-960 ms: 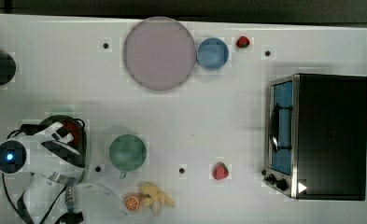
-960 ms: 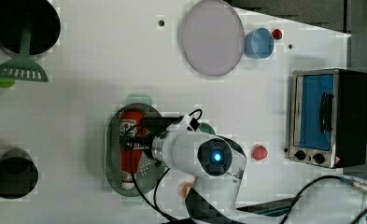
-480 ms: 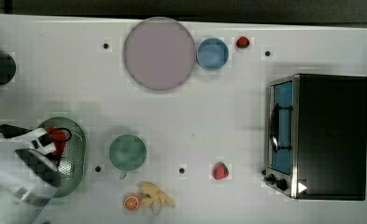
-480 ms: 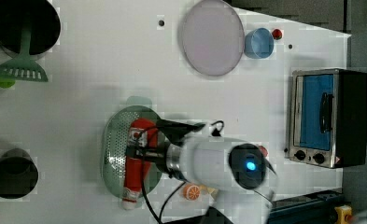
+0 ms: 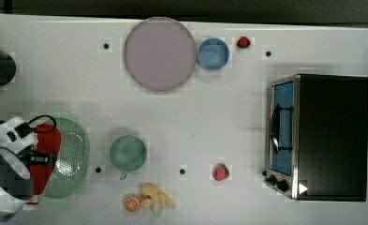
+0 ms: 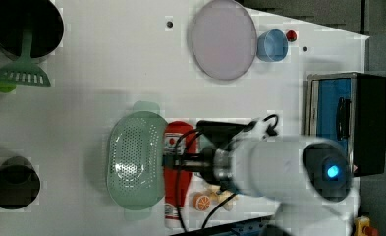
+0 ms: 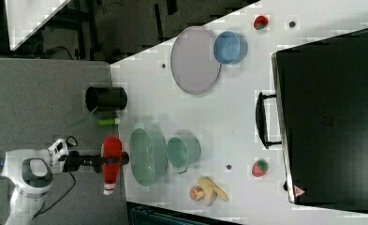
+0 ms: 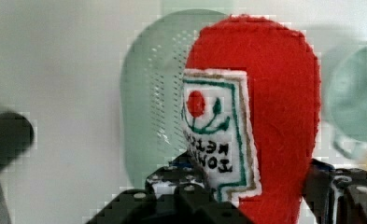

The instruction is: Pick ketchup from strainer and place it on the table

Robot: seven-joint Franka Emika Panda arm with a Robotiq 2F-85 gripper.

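The ketchup [image 7: 111, 164], a red bottle with a white label, hangs clear of the strainer [image 7: 146, 157], with my gripper [image 7: 111, 161] shut across its middle. In the top view the ketchup [image 5: 46, 150] overlaps the left rim of the pale green strainer [image 5: 74, 154], and the arm covers its left side. In the left view the ketchup [image 6: 173, 182] appears just right of the strainer [image 6: 131, 164], whose perforated bottom is bare. The wrist view has the ketchup [image 8: 274, 116] close up between the fingers [image 8: 186, 189], over the strainer [image 8: 148, 93] and the white table [image 5: 219, 117].
A green cup [image 5: 128, 153] stands just right of the strainer in the top view, with a banana and orange slice [image 5: 153, 201] below it. A lilac plate [image 5: 159, 54], blue bowl [image 5: 213, 53], strawberry [image 5: 221, 172] and toaster oven [image 5: 322, 136] lie further right. A black pot [image 6: 26, 27] stands at the left view's top left.
The ketchup lay in the strainer under my gripper a second ago. My gripper has taken hold of it and raised it out, and the arm has swung toward the table's edge.
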